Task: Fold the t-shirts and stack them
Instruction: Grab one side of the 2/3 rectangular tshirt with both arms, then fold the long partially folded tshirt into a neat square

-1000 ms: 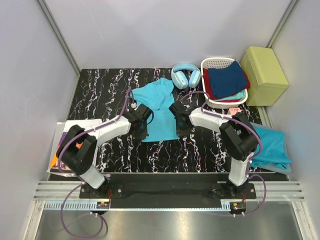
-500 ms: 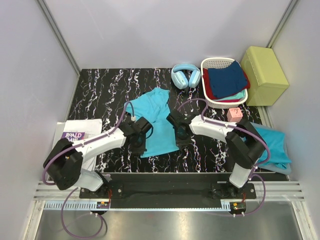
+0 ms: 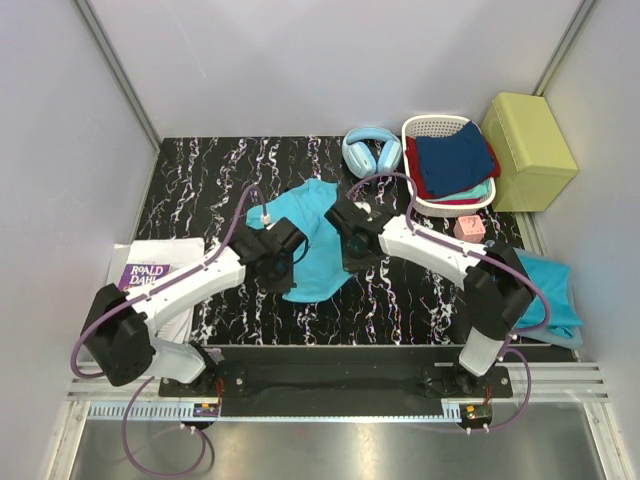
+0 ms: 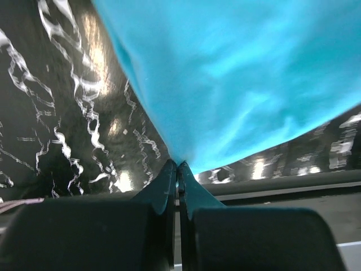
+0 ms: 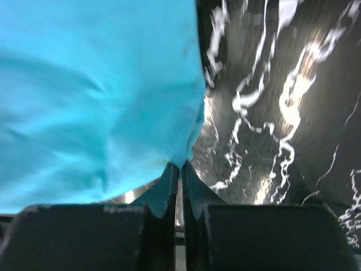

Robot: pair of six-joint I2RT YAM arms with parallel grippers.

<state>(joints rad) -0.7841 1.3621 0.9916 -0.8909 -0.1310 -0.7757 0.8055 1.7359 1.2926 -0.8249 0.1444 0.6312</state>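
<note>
A turquoise t-shirt (image 3: 312,232) lies bunched in the middle of the black marbled table, and both grippers hold it. My left gripper (image 3: 284,252) is shut on its left edge. In the left wrist view the cloth (image 4: 237,79) runs up from the pinched fingertips of the left gripper (image 4: 177,165). My right gripper (image 3: 345,240) is shut on the right edge, and in the right wrist view the cloth (image 5: 96,96) fans out from the right gripper (image 5: 180,165). A second turquoise t-shirt (image 3: 552,290) lies crumpled at the table's right edge.
Pale blue headphones (image 3: 372,150) lie at the back. A white basket (image 3: 433,125) beside them holds dark blue and red clothes. A yellow box (image 3: 530,135) stands at the far right. A small pink object (image 3: 469,228) sits below the basket. A book (image 3: 146,272) lies at the left.
Both arms have risen with the shirt still gripped. The shirt has gone from a flat long shape to a shorter, bunched one with a rounded near edge, and the book has come into view.
</note>
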